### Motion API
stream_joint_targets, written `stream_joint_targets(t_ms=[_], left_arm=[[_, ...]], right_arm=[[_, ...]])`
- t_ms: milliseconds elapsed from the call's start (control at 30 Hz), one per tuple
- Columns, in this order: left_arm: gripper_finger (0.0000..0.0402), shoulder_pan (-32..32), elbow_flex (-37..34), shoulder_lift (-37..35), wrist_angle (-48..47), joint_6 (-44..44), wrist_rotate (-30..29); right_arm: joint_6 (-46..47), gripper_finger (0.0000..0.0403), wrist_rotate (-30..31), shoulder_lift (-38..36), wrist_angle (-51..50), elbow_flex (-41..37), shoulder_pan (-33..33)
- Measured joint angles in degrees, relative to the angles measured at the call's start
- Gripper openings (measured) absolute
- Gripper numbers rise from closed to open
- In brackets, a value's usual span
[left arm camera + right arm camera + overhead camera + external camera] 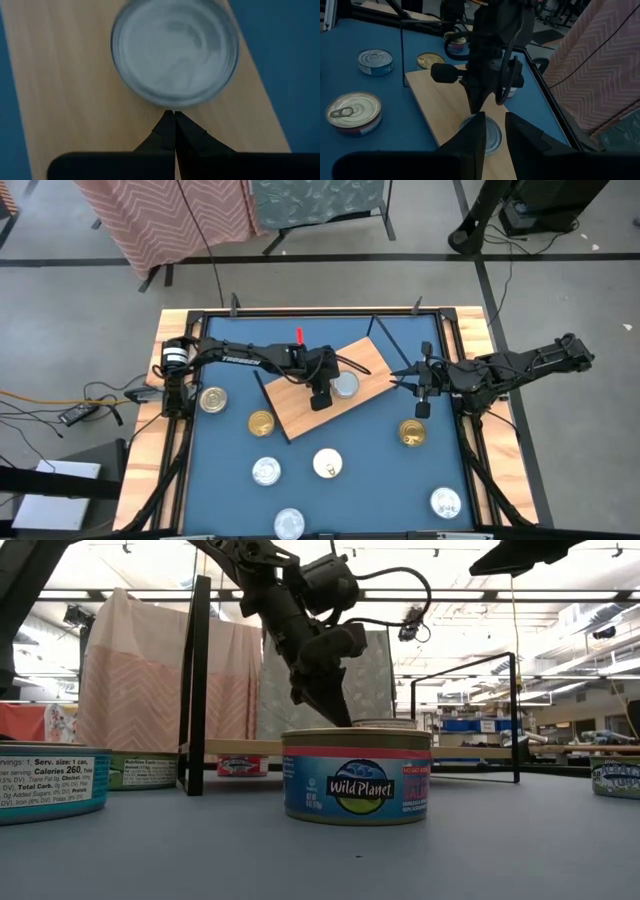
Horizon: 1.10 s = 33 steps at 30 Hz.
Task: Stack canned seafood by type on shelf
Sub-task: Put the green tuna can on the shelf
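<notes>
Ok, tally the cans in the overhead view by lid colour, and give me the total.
silver or pale-lidded cans: 5
gold-lidded cans: 2
can with a lid colour too hard to call: 1
Total: 8

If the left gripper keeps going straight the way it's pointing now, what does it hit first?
Most likely the silver-lidded can on the shelf. The left gripper, shut, has its tips right at the can's rim. Whether they would meet its side or skim over the lid is unclear from these views.
</notes>
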Motion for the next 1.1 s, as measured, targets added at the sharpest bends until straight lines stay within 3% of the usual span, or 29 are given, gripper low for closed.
stream_joint_targets(t_ms=[1100], left_arm=[[0.0, -0.48, -0.04, 0.01, 6.31, -3.16, 3.57]], right_arm=[[-0.48, 0.0087, -0.12, 0.02, 1.55, 0.0, 0.0]])
